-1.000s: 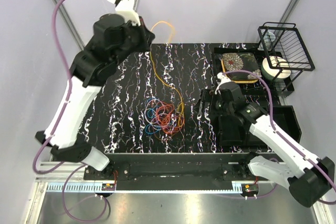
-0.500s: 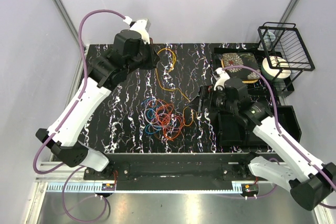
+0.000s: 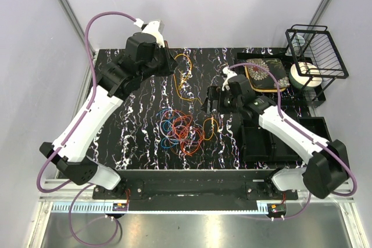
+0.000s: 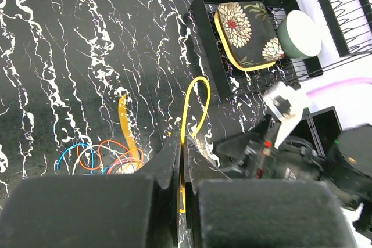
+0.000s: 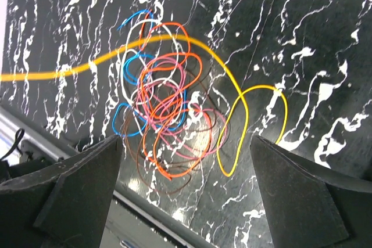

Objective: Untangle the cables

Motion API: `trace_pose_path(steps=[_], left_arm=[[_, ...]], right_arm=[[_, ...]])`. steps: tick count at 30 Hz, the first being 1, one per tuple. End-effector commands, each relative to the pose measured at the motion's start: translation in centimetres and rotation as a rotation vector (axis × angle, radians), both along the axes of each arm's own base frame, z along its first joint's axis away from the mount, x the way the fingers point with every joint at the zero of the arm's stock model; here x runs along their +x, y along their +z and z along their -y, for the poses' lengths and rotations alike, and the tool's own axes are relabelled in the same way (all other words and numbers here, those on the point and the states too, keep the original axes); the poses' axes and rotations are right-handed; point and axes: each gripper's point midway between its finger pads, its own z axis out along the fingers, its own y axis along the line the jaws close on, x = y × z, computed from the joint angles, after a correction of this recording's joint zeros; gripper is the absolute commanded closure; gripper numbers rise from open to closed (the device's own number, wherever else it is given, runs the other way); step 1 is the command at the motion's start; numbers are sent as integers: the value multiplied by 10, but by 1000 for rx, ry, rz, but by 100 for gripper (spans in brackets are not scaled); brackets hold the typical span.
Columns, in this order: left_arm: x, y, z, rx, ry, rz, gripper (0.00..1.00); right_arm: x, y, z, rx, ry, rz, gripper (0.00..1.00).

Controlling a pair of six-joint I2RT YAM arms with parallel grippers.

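A tangle of orange, pink, blue, white and brown cables point(image 3: 181, 130) lies on the black marbled table; it also shows in the right wrist view point(image 5: 165, 117). A yellow cable point(image 3: 185, 79) runs from the tangle up to my left gripper point(image 3: 170, 61), which is shut on it at the back of the table. In the left wrist view the yellow cable point(image 4: 195, 108) loops out from between the closed fingers. Its free end point(image 5: 232, 143) curls right of the tangle. My right gripper point(image 3: 210, 104) hovers open and empty just right of the tangle.
A black tray point(image 3: 241, 65) with a floral pad point(image 3: 265, 72) sits back right. A wire rack point(image 3: 317, 50) with a white bowl point(image 3: 306, 75) stands at the far right. Black bins point(image 3: 290, 137) lie front right. The table's front edge point(image 5: 104, 172) is near the tangle.
My left gripper has lowered from high at the back, so the yellow cable has slackened onto the table. My right gripper has moved left toward the tangle.
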Motion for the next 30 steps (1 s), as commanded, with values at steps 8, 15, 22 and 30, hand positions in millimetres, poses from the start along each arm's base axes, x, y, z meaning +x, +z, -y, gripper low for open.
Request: trace_pose_path(steps=[8, 15, 22, 30], left_arm=[[-14, 26, 7, -12, -137, 132, 100], [-31, 30, 28, -73, -300, 191, 100], [-42, 30, 37, -104, -363, 236, 100], [-47, 26, 43, -110, -379, 239, 100]], right_arm=[[45, 49, 13, 191, -253, -167, 3], [43, 43, 1, 212, -267, -360, 4], [31, 26, -20, 319, -243, -511, 5], [23, 0, -27, 335, -237, -593, 6]])
